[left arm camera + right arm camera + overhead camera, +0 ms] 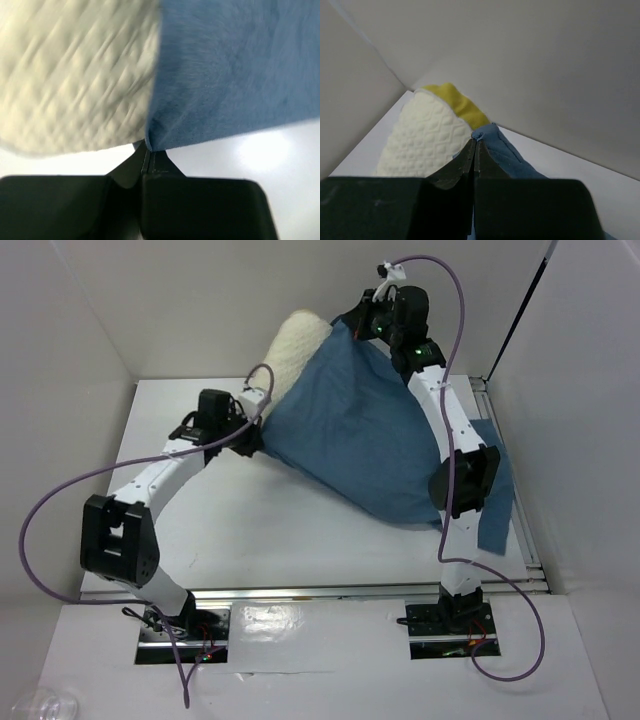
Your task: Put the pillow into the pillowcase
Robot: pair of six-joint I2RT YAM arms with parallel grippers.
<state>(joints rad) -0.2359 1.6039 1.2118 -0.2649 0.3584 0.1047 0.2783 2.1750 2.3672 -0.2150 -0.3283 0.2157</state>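
The dusty-blue pillowcase (365, 435) hangs stretched between both arms above the white table, and the cream textured pillow (295, 350) sticks out of its open upper-left end. My right gripper (362, 328) is raised at the back, shut on the pillowcase's top corner (487, 134), with the pillow (427, 137) and its yellow edge just beyond. My left gripper (262, 435) is shut on the pillowcase's lower-left corner (152, 142); the pillow (75, 75) fills the upper left of that view. Most of the pillow is inside the blue fabric.
White walls enclose the table (250, 530) on the left, back and right. A flap of blue fabric (497, 505) trails onto the table behind the right arm. Purple cables loop from both arms. A metal rail (300, 595) runs along the near edge.
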